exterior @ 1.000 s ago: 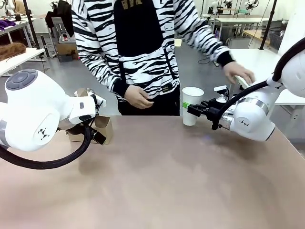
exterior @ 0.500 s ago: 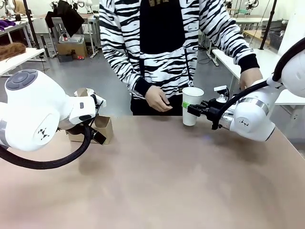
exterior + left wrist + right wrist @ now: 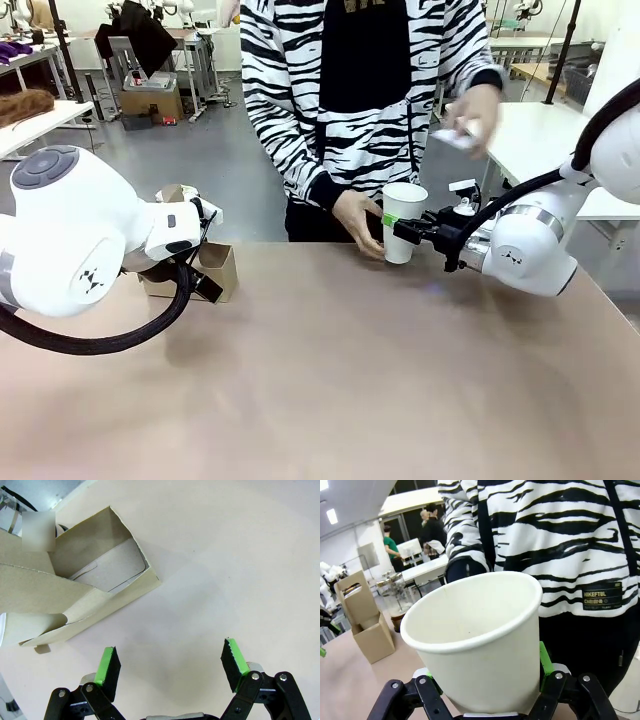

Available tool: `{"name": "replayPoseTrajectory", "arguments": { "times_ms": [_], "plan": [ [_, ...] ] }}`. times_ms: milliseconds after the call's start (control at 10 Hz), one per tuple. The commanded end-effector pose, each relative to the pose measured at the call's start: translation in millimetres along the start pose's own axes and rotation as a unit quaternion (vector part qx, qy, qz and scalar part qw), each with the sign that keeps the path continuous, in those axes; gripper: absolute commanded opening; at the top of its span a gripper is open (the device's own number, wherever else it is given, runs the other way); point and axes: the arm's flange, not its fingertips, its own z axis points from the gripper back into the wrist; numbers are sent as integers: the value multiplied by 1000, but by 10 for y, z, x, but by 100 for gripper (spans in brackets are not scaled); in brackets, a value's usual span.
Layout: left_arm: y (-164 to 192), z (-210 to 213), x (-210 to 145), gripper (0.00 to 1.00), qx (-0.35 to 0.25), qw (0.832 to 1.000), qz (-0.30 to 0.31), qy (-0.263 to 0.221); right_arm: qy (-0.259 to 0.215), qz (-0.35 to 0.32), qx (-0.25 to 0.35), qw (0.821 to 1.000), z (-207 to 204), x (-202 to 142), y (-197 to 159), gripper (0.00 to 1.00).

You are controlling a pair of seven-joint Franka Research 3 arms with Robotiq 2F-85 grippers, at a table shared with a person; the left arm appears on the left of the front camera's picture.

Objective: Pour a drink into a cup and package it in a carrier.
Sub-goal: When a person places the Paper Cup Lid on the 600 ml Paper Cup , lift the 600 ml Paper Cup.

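One tan tabletop (image 3: pixel 330 380), grey lab floor (image 3: pixel 215 170) bkgd.

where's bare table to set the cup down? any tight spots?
Free: the wide middle of the table, between the carrier on the left and the white cup on the right, and all the near side. Crowded: around the cup, with the right arm's jaws shut on it and the person's hand close beside it.

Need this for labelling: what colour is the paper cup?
The round paper cup is plain white, clearest in the right wrist view.
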Motion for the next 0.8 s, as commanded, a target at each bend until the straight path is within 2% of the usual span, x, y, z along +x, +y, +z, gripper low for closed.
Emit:
{"name": "replayPoseTrajectory", "arguments": {
  "times_ms": [0,700],
  "plan": [
    [-4,4,1,100,-1,1000,0,-1,2,0,-4,1000,-13,25,25,81],
    [-4,4,1,100,-1,1000,0,-1,2,0,-4,1000,-13,25,25,81]
  ]
}}
